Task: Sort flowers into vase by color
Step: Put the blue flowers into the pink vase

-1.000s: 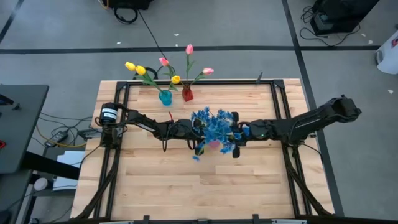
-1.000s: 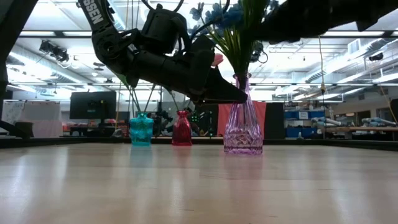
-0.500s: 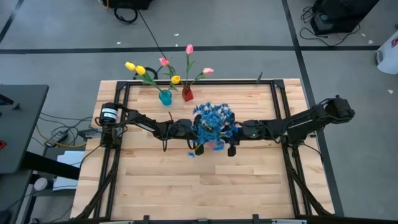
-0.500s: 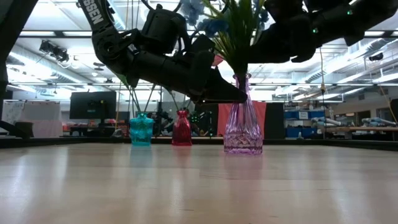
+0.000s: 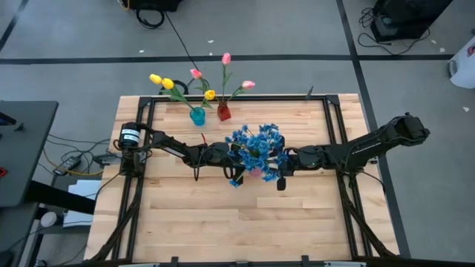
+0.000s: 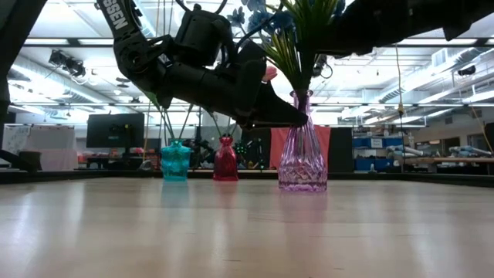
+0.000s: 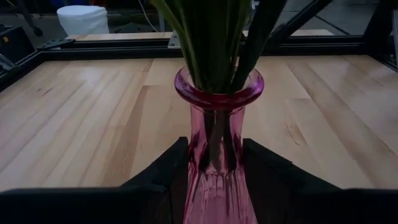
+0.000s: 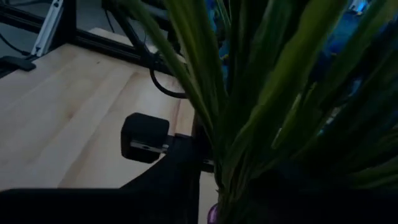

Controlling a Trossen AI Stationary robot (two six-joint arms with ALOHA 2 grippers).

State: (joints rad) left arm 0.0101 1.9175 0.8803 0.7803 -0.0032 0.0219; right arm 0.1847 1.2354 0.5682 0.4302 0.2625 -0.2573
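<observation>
Since a moment ago the right hand (image 5: 280, 166) has backed slightly off the blue sprigs (image 5: 256, 144), grip unclear, leaving them standing in the pink vase (image 7: 217, 155) the left hand (image 7: 214, 163) clasps mid-worktop (image 5: 223, 215); with yellow and pink tulips already in the far vases, sorting looks nearly complete.

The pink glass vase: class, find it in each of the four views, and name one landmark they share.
High: pink vase mid-table, mostly under blue blossoms.
Low: right of centre.
Left wrist: centre, between fingers.
Right wrist: only a sliver at the bottom edge.
Landmark: green stems.
</observation>
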